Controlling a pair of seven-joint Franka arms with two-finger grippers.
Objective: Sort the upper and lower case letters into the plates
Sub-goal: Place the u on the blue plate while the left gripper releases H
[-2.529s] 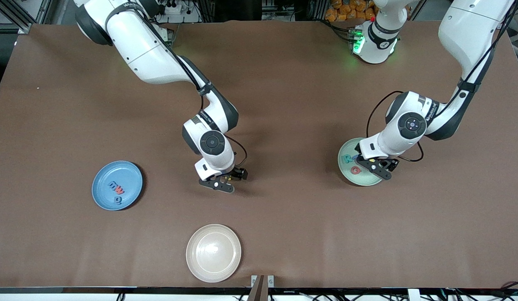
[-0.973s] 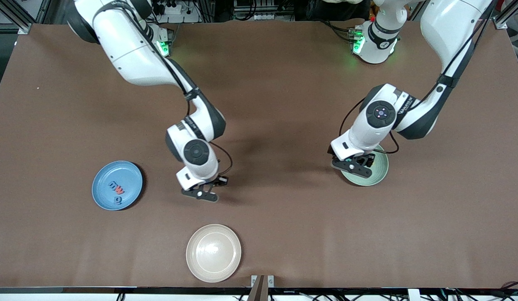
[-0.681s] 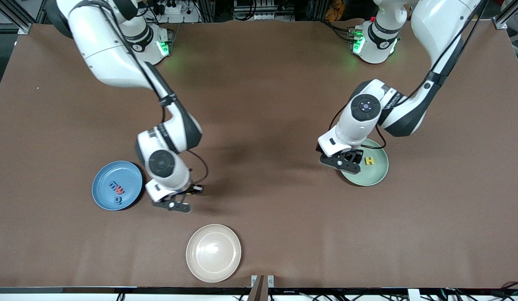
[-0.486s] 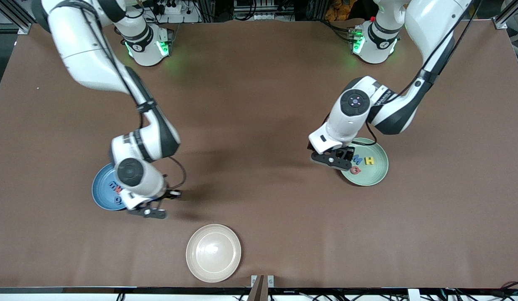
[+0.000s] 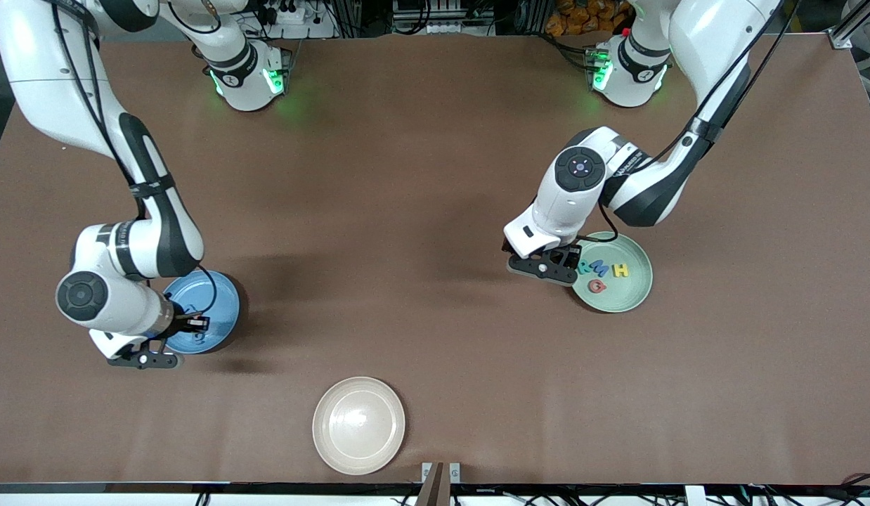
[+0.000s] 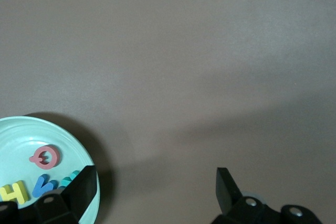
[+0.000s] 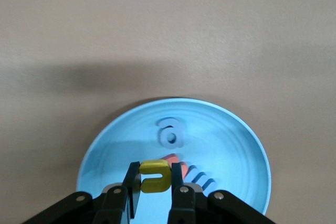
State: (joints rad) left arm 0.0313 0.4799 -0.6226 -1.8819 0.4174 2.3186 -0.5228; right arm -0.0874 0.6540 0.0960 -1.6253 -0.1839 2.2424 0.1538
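Note:
My right gripper (image 7: 155, 179) is shut on a small yellow letter (image 7: 155, 176) shaped like a u and hangs over the blue plate (image 7: 110, 145). That plate (image 5: 221, 309) holds a blue letter (image 7: 172, 132), a red letter (image 7: 172, 159) and another blue one (image 7: 203, 178). The mint green plate (image 5: 628, 299) carries a teal R (image 5: 585, 268), blue M (image 5: 601, 269), yellow H (image 5: 620, 270) and red G (image 5: 597, 286). My left gripper (image 6: 156, 187) is open with nothing between its fingers. It hangs over bare table at that plate's (image 6: 21, 132) rim, toward the right arm's end.
A cream-beige plate (image 5: 358, 424) with nothing in it lies near the table's front edge, nearer the camera than both other plates. The brown tabletop (image 5: 407, 211) spreads between the two arms.
My right gripper swung from the table's middle to over the blue plate, carrying the yellow letter. My left gripper drifted off the mint plate, uncovering its letters.

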